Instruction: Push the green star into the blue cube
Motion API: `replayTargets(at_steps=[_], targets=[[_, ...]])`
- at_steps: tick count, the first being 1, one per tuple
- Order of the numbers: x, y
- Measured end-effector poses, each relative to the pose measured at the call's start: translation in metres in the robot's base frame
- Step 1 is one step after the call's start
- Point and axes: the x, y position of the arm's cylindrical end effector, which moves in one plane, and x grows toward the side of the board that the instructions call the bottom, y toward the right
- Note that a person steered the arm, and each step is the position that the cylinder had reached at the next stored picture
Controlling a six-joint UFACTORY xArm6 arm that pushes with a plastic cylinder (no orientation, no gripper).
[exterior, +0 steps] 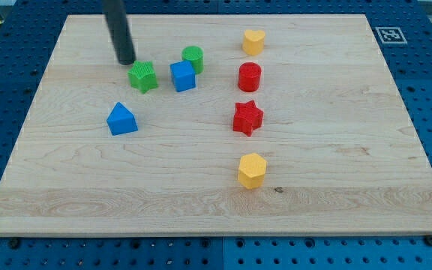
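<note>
The green star (143, 76) lies near the view's top left of the wooden board (336, 150). The blue cube (182, 76) sits just to its right, with a narrow gap between them. My tip (126, 61) is at the star's upper left, close to it or just touching; I cannot tell which. The dark rod rises from the tip out of the view's top.
A green cylinder (193, 58) stands right behind the blue cube. A blue triangular block (121, 119) lies below the star. A red cylinder (250, 76), a red star (247, 118) and two yellow blocks (253, 42) (252, 169) stand in a column at the middle.
</note>
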Motion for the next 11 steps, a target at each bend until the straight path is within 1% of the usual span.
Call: replayTargets(at_steps=[1,2,3,6,7,8,9,10,11], targets=[[0.003,-0.02],[0.026,-0.022],[0.052,0.008],[0.055,0.078],[0.059,0.093],[0.11,0.079],[0.19,0.032],[0.248,-0.002],[0.284,-0.026]])
